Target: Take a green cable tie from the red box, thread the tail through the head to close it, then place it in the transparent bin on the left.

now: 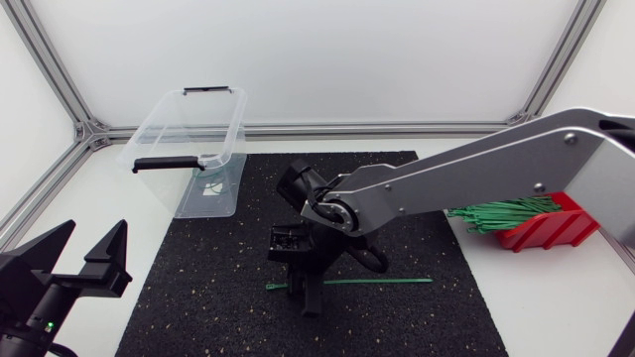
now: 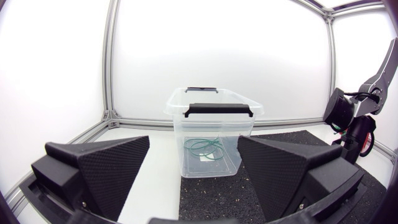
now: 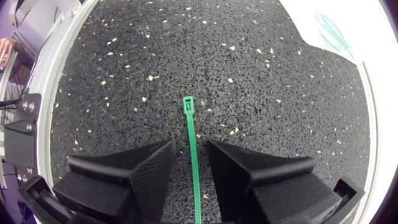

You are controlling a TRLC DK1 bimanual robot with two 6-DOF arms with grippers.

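Tie (image 1: pixel 382 281), where did it lie?

Flat on the mat (image 1: pixel 189 297), about halfway from front to back and a little right of its middle. It was stretched out straight from side to side and lay loose.

And the right tool (image 3: pixel 191 147)?

Close over that same strip of mat, fingers parted. In the wrist view the tie ran between them with a sliver of mat showing on each side, so neither finger touched it. The tie's head (image 3: pixel 187 104) lay on the mat just ahead of the fingertips.

How did the right arm stand?

It came in from beyond the mat's right edge and slanted across to about the mat's middle.

The left tool (image 1: pixel 95 230)?

Off the mat's front left corner, above the desk (image 1: pixel 104 198), with its fingers spread wide.

Where was the bin (image 1: pixel 159 114)?

At the mat's back left corner, upright, partly on the mat and partly on the desk, with a black handle at each short end. Green loops (image 2: pixel 205 148) lay on its floor.

And the box (image 1: pixel 556 230)?

On the desk, off the mat's right edge, well apart from the tie. A bundle (image 1: pixel 501 212) of green ties stuck out of it toward the mat.
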